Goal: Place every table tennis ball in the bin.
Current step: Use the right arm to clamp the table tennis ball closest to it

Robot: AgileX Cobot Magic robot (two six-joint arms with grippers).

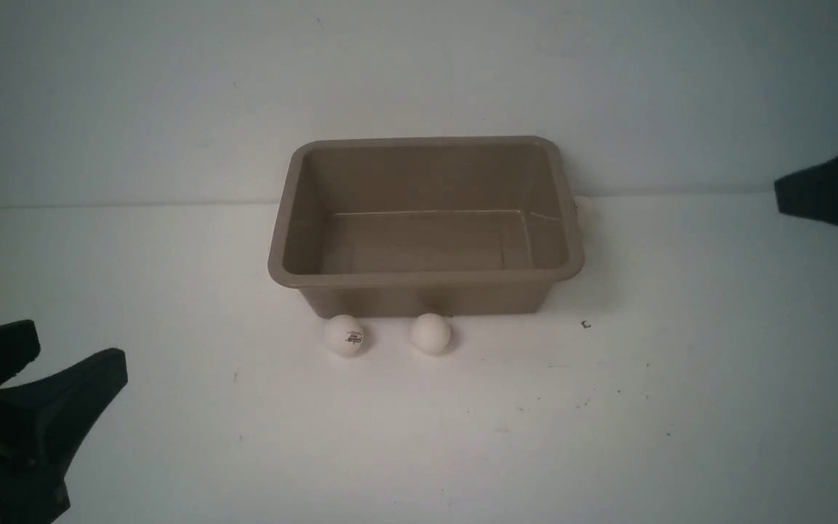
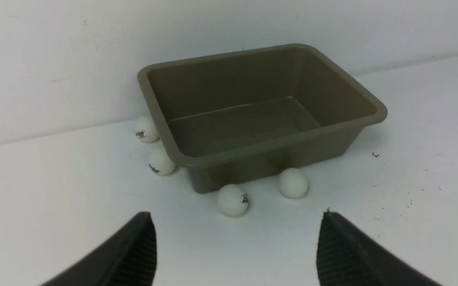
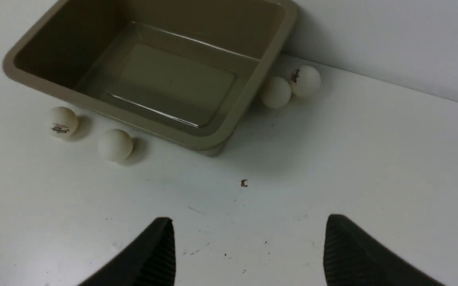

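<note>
The taupe bin [image 1: 426, 277] stands at the back middle of the table and is empty. Two table tennis balls lie against its front wall: one with a logo [image 1: 345, 335] and a plain one [image 1: 431, 333]. The left wrist view shows the bin [image 2: 268, 145] and two more logo balls [image 2: 146, 129] [image 2: 160, 162] by its left side. The right wrist view shows the bin [image 3: 205, 143] and two balls [image 3: 276, 92] [image 3: 305, 81] by its right side. My left gripper [image 1: 73, 356] is open and empty at the front left. My right gripper [image 1: 783, 195] is open and empty at the far right.
The white table [image 1: 419, 437] meets a white wall just behind the bin. A small dark fleck [image 1: 585, 324] lies to the right of the bin's front corner. Fine dark specks dot the table in front of the right gripper [image 3: 249, 226].
</note>
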